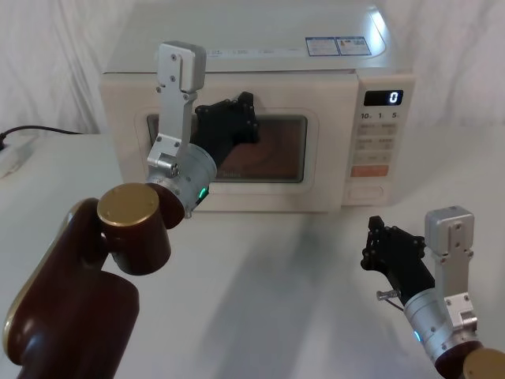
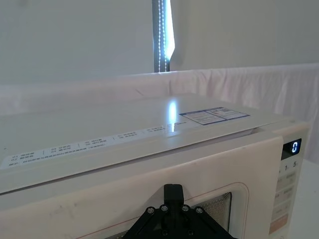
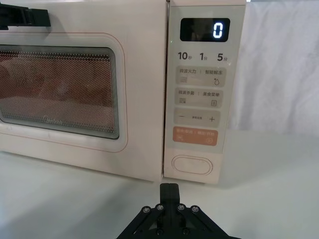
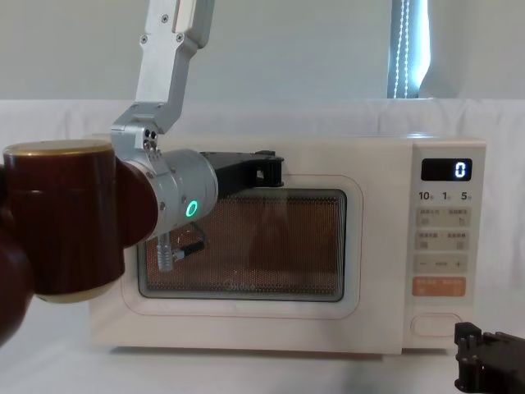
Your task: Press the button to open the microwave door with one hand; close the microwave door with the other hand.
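The cream microwave (image 1: 260, 39) stands at the back of the table, its display (image 3: 205, 30) reading "0". The microwave door (image 1: 323, 142) stands slightly out from the body. My left gripper (image 1: 243, 106) is shut, its tips held against the upper edge of the door's window; in the left wrist view this gripper (image 2: 173, 190) points at the door's top part. The button (image 3: 192, 165), a wide cream pill, sits at the bottom of the control panel. Low over the table, a short way in front of the button, my right gripper (image 3: 169, 188) is shut and holds nothing.
The white cloth-covered table (image 1: 276, 284) has free room in front of the microwave. A black cable (image 1: 39, 130) and a white object (image 1: 12, 158) lie at the far left. An orange key (image 3: 195, 135) sits just above the button.
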{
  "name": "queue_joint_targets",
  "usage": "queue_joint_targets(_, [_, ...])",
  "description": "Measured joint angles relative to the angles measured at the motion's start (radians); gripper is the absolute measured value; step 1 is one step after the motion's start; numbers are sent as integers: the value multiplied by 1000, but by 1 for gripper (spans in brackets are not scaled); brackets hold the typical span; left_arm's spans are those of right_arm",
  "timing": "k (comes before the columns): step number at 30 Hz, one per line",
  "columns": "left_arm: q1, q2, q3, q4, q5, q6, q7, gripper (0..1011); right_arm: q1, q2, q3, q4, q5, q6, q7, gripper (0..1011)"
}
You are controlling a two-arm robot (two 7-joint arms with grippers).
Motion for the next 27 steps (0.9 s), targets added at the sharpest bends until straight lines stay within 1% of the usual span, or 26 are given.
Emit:
queue_joint_targets(11, [-13,8,2,20,6,-1,-8,0,0,0,0,0,0,0,0,0])
queue_joint_targets(27, [-26,8,4,34,1,-10,-20,0,0,0,0,0,0,0,0,0])
